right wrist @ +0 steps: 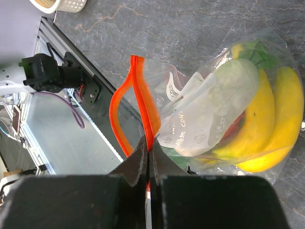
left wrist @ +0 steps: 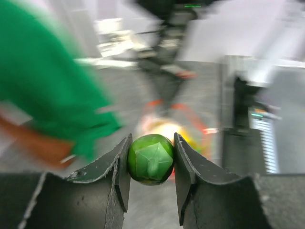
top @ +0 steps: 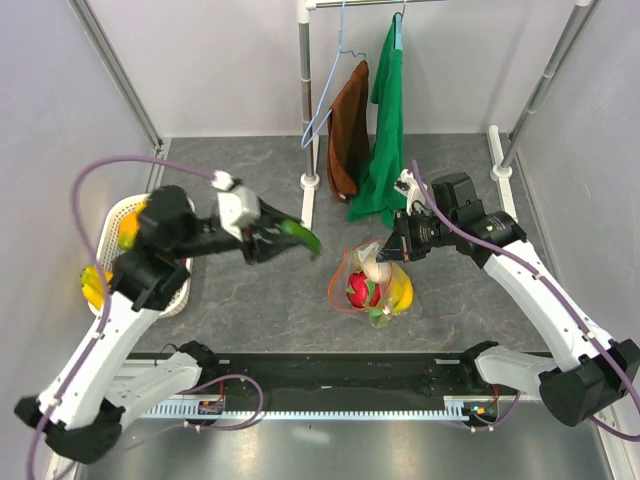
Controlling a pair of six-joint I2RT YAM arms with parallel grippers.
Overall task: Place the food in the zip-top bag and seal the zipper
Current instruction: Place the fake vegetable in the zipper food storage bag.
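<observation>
While my left gripper (top: 288,238) holds a green piece (top: 303,237) left of the zip-top bag (top: 375,292), my right gripper (top: 398,248) holds up the bag's far edge. Left wrist: jaws pinch that piece, ready to drop in. Right wrist: jaws pressed together on the zipper (right wrist: 141,105) so the mouth gapes; banana bunch (right wrist: 269,133) and whitish piece (right wrist: 214,109) inside.

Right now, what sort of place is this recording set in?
Probably a lab robot cell: plain panel walls on metal posts, two arms bolted to a black rail, and staged props, a garment rack and a basket of plastic food.
</observation>
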